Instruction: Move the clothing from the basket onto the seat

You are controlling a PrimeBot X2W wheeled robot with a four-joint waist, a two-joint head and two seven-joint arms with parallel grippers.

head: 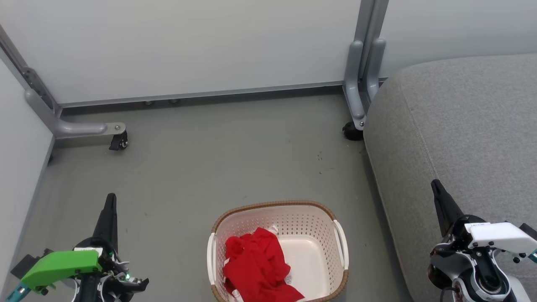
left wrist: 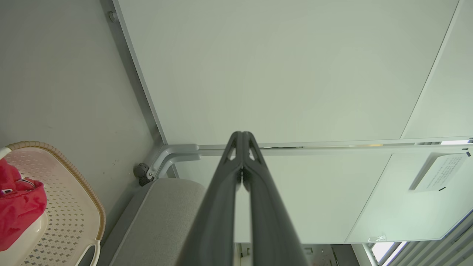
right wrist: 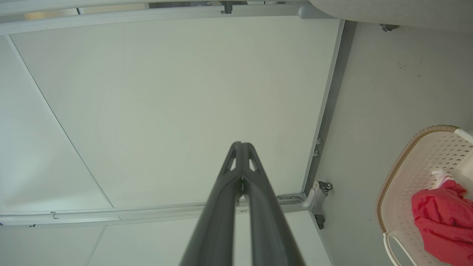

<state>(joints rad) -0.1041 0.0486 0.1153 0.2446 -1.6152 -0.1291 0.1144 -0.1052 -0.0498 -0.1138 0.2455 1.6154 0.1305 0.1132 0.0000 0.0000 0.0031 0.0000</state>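
Head view puts the basket (head: pixel 272 204) at 6 o'clock, standing on the grey floor (head: pixel 209 159). The clothing (head: pixel 256 264) lies crumpled inside it, a bright red heap with bits of white trim, filling the basket's 9 o'clock half and reaching down to its 6 o'clock rim. The 3 o'clock half of the basket's floor is bare. The seat (head: pixel 461 126) takes up the 3 o'clock side of the picture, with its rounded corner toward 1 o'clock and nothing lying on it.

The left gripper (head: pixel 110 199) is at 8 o'clock above the floor, well apart from the basket, pointing to 12. In the left wrist view its fingers (left wrist: pixel 221 192) are pressed together, meeting at the tips, with only a thin slit lower down. They hold nothing and touch nothing. The right gripper (head: pixel 436 186) is at 4 o'clock, seen against the seat's fabric. Its fingers (right wrist: pixel 221 195) are likewise drawn together at the tips and empty.

Pale partition panels (head: pixel 188 42) stand across 12 o'clock, and a small caster (head: pixel 119 142) is at 10 o'clock.
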